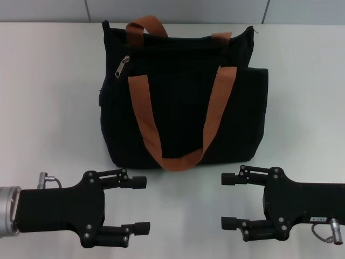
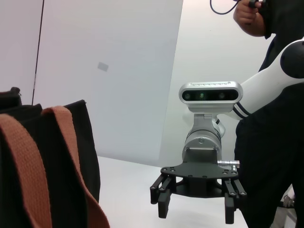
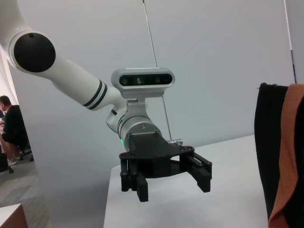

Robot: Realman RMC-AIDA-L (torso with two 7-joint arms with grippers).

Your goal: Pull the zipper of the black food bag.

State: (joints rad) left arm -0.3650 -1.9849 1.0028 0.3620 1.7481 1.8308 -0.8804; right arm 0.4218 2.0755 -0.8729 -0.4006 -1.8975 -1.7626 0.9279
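The white table (image 1: 48, 108) stands before a pale wall. On it, the black food bag (image 1: 183, 108) lies at the far middle with its front to the robot, so the zipper (image 1: 123, 66) is exposed at its upper left. The left gripper (image 1: 140, 205) and the right gripper (image 1: 229, 200) wait near the bag, fingers spread, touching nothing.

You're looking across at the left gripper (image 3: 168, 180), fingers spread wide, hanging just above the white table (image 3: 228, 190) under its wrist camera (image 3: 142, 79); off to its side, well apart, the black food bag (image 3: 269, 147) shows an edge with an orange strap (image 3: 290, 156)
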